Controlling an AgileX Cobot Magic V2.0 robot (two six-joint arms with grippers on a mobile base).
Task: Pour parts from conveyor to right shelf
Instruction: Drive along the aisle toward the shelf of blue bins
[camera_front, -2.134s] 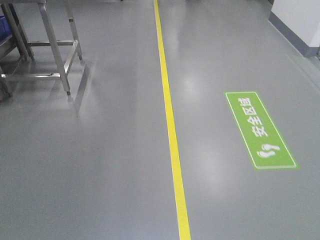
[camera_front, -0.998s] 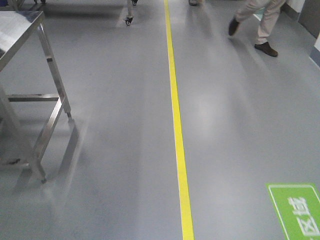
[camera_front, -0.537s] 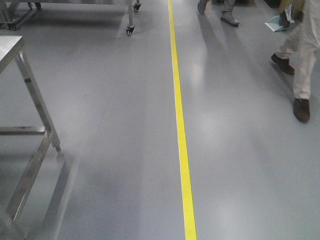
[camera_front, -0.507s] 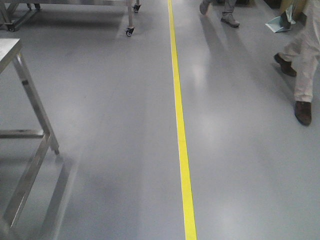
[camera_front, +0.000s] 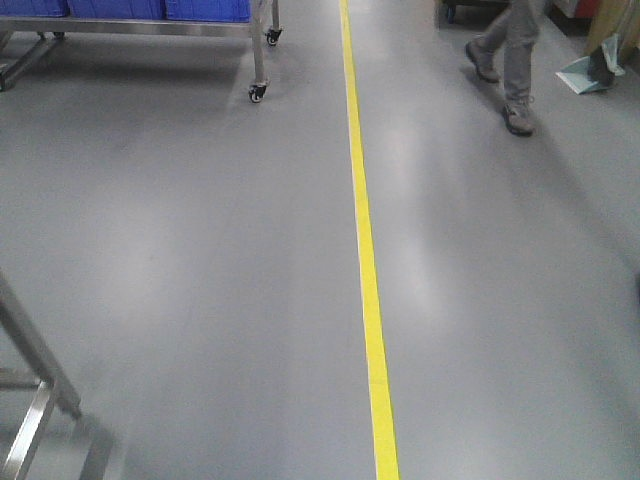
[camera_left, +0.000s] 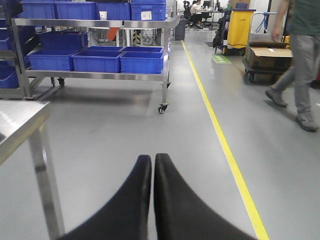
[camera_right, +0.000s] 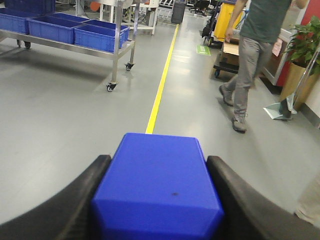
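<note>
My right gripper is shut on the part, a bright-blue plastic block that fills the gap between its black fingers above the grey floor. In the left wrist view my left gripper is shut with nothing in it, its fingertips touching. A wheeled steel rack with large blue tubs stands ahead on the left, also seen as the rack and the rack; whether it is the right shelf I cannot tell. The conveyor is out of view.
A yellow line runs up the glossy grey floor. A person walks on its right, near a cardboard box on a trolley and a yellow cart. A steel table stands close at left, its leg at the corner.
The front view has travelled forward along the yellow line. The steel table slid off to the lower left, the rack with blue tubs came into view at top left, and the walking people shifted.
</note>
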